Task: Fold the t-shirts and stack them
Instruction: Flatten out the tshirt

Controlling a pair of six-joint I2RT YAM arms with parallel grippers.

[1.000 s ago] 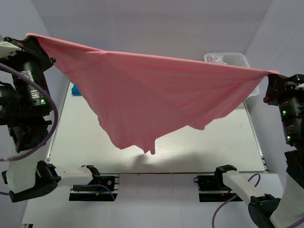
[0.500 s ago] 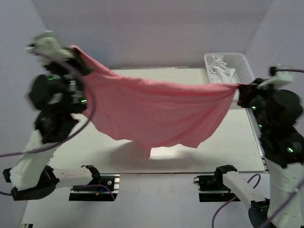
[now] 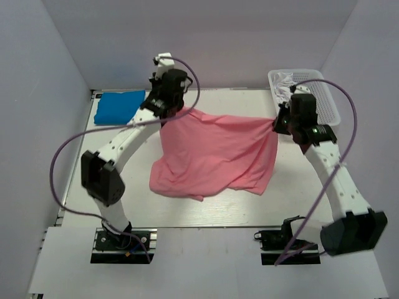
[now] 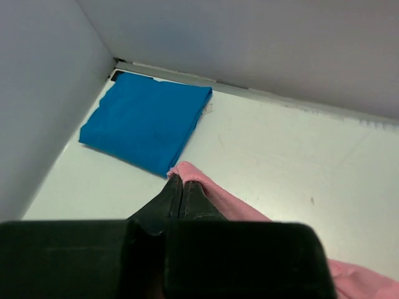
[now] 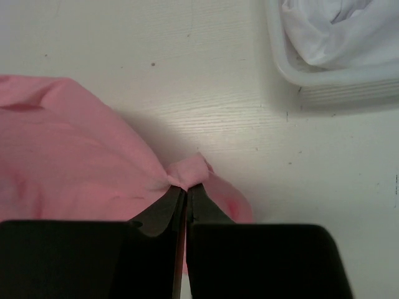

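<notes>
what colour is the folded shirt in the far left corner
The folded shirt is bright blue, plain with no pattern; the left wrist view shows it best.

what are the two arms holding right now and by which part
Both hold the pink t-shirt: the left tool pinches a bunched bit of its far edge at one end, the right tool the other end.

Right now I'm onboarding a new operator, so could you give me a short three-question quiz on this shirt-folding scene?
1. True or false: the left gripper and the right gripper are each shut on the pink t-shirt.
2. Where does the folded blue t-shirt lie? A. at the far-left corner of the table; B. at its near-right corner; C. under the pink t-shirt.
3. Fill in: the basket at the far right holds ___ cloth.
Key: 1 true; 2 A; 3 white.
</notes>
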